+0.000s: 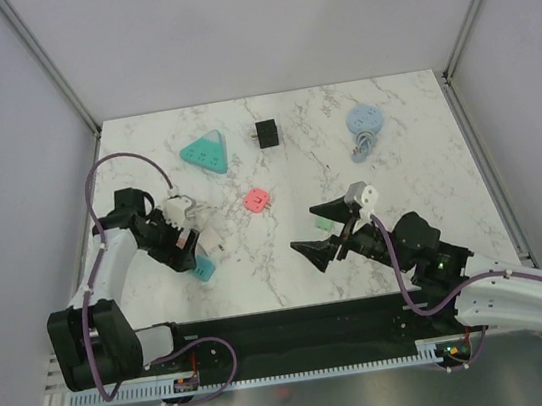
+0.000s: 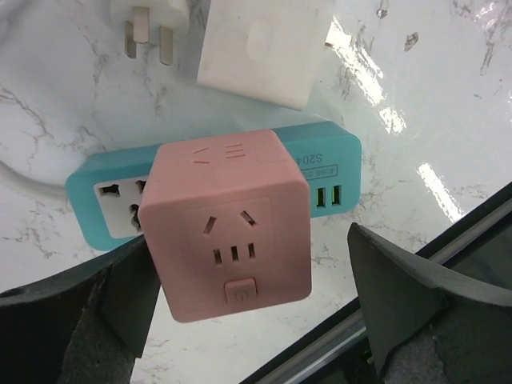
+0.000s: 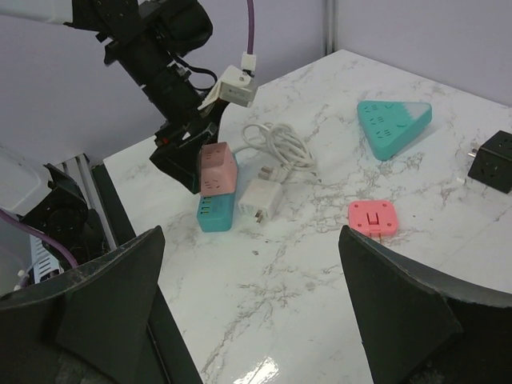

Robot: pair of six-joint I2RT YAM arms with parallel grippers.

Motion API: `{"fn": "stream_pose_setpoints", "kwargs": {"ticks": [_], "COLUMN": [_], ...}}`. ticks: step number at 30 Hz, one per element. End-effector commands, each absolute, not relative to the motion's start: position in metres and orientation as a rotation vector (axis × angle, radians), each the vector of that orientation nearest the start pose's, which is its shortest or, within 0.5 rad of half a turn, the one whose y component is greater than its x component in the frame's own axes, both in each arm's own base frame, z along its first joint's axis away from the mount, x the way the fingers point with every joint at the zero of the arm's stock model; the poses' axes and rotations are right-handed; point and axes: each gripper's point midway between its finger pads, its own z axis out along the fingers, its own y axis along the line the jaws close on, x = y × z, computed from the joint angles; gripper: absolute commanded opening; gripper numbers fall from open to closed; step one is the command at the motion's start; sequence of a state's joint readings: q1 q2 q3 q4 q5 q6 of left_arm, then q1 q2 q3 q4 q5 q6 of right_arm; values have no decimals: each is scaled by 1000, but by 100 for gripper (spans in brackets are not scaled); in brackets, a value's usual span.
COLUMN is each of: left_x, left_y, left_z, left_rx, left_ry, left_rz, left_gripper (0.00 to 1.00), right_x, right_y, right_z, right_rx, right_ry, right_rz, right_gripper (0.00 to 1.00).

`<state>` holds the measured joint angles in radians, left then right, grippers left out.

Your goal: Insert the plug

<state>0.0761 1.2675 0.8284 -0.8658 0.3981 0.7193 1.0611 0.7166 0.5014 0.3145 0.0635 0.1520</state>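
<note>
Left tool (image 2: 248, 238) spread around pink cube socket (image 2: 228, 228) atop teal strip (image 2: 342, 150); white charger (image 2: 264, 48) just beside. Right tool (image 3: 250, 240) spread, empty.

Seen from above, the 9 o'clock side of the desk (image 1: 420, 182) is looking crowded. The pink cube (image 2: 228, 228) is sitting on the teal strip (image 2: 336, 172), and a white charger (image 2: 264, 48) by the strip's coiled cable (image 3: 280, 144) is lying just beside them, closing their 3 o'clock side. The left gripper (image 2: 248, 272) is standing around the cube, jaws apart, one gap showing. The right gripper (image 3: 250, 264), jaws wide, is hovering near 5 o'clock, a green piece (image 1: 323, 224) near it. Between it and the flat pink adapter (image 1: 257, 201) bare marble is lying open. A teal triangle (image 1: 206, 155), a black adapter (image 1: 266, 134) and a blue strip (image 1: 365, 122) are lining the 12 o'clock edge.
</note>
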Motion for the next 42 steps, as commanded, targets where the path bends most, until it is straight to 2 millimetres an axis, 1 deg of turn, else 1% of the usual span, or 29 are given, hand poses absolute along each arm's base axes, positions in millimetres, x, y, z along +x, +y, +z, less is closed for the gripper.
{"fn": "stream_pose_setpoints", "kwargs": {"ticks": [1, 4, 6, 7, 8, 9, 10, 11, 13, 14, 15, 16, 17, 18, 19, 22, 23, 24, 25, 26, 27, 29, 30, 31, 32, 34, 36, 39, 42], "left_x": [241, 257, 265, 274, 280, 290, 296, 299, 301, 319, 323, 323, 324, 322, 320, 314, 312, 311, 309, 303, 297, 287, 274, 267, 265, 257, 248, 243, 240], "left_y": [-34, -35, -35, -33, -27, -26, -28, -42, -59, -58, -59, -55, -45, -44, -38, -37, -46, -52, -58, -71, -74, -70, -67, -62, -46, -29, -25, -23, -19], "left_z": [109, 135, 146, 160, 166, 184, 190, 202, 233, 255, 260, 276, 280, 294, 300, 312, 314, 312, 309, 306, 283, 255, 232, 220, 209, 190, 173, 161, 156], "left_rx": [904, 834, 779, 761, 730, 675, 644, 630, 590, 501, 288, 220, 109, 44, 14, -105, -145, -152, -163, -173, -225, -393, -453, -506, -582, -645, -665, -668, -647], "left_ry": [2449, 2392, 2380, 2356, 2364, 2340, 2335, 2286, 2156, 2057, 2065, 2019, 2026, 2010, 2011, 2010, 2009, 2019, 2033, 2052, 2119, 2209, 2305, 2355, 2373, 2416, 2448, 2454, 2458], "left_rz": [-363, -323, -322, -290, -241, -230, -248, -314, -397, -374, -433, -410, -374, -382, -349, -383, -459, -504, -557, -655, -691, -689, -667, -619, -501, -365, -322, -302, -263], "left_gripper": [100, 100, 100, 100, 100, 100, 100, 100, 100, 100, 100, 100, 100, 100, 100, 100, 100, 91, 75, 53, 3, 2, 2, 2, 2, 2, 2, 2, 2], "right_x": [163, 165, 168, 169, 170, 170, 170, 171, 171, 174, 175, 177, 179, 180, 179, 178, 178, 177, 178, 179, 178, 178, 179, 178, 177, 178, 180, 181, 182], "right_y": [285, 288, 290, 290, 291, 291, 290, 290, 290, 290, 291, 290, 291, 291, 291, 292, 293, 294, 295, 297, 297, 300, 299, 299, 297, 291, 285, 281, 282], "right_z": [283, 277, 274, 270, 268, 267, 265, 264, 263, 261, 262, 260, 258, 263, 260, 264, 265, 265, 264, 266, 262, 259, 258, 256, 256, 255, 252, 254, 255], "right_rx": [-643, -655, -659, -668, -673, -676, -675, -672, -660, -654, -650, -652, -654, -651, -658, -653, -648, -647, -647, -647, -652, -658, -658, -657, -653, -631, -603, -582, -587], "right_ry": [1386, 1403, 1420, 1437, 1447, 1451, 1458, 1457, 1448, 1451, 1449, 1460, 1473, 1473, 1486, 1487, 1488, 1493, 1507, 1514, 1540, 1566, 1577, 1587, 1590, 1602, 1616, 1616, 1619], "right_rz": [933, 917, 900, 889, 886, 883, 880, 878, 882, 868, 867, 852, 840, 838, 834, 852, 860, 863, 862, 863, 862, 863, 859, 862, 861, 849, 823, 820, 812], "right_gripper": [98, 98, 98, 98, 98, 98, 98, 98, 98, 98, 98, 98, 98, 98, 98, 98, 98, 98, 98, 98, 98, 98, 98, 98, 98, 98, 98, 98, 98]}}
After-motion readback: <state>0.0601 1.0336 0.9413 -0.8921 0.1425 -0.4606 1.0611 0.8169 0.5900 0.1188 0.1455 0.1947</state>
